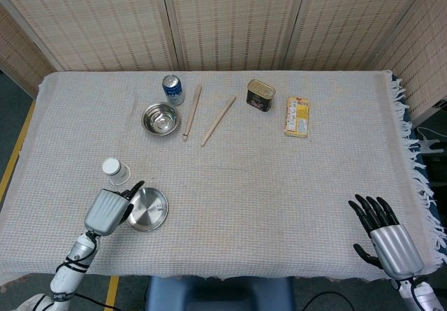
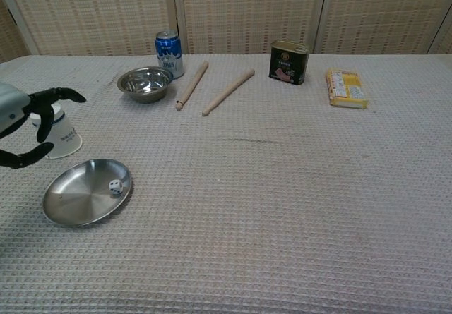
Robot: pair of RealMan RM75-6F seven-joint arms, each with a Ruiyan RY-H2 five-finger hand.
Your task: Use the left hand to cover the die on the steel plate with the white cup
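Left hand [image 2: 25,127] is at the near-left part of the table, fingers spread apart and curved around nothing; in the chest view its dark fingers arc in front of and beside the white cup [image 2: 62,135], and contact cannot be confirmed. The cup stands upside down on the cloth, just behind the steel plate [image 2: 74,204] and apart from it. The plate lies flat near the front-left edge; the die [image 2: 114,185] rests inside it, close to the right rim, uncovered. Further back: a steel bowl [image 1: 160,119], with a blue can [image 1: 172,89] upright just behind it. Right of these, two wooden sticks [image 1: 207,115] lie at a slant, near each other but not touching. Next rightward, a tin can [image 1: 260,95] with a dark label, then a yellow packet [image 1: 297,117] lying flat. The table [image 1: 279,185] is covered by a pale woven cloth. Right hand [image 1: 386,236] is at the near-right corner, fingers extended and apart, holding nothing.
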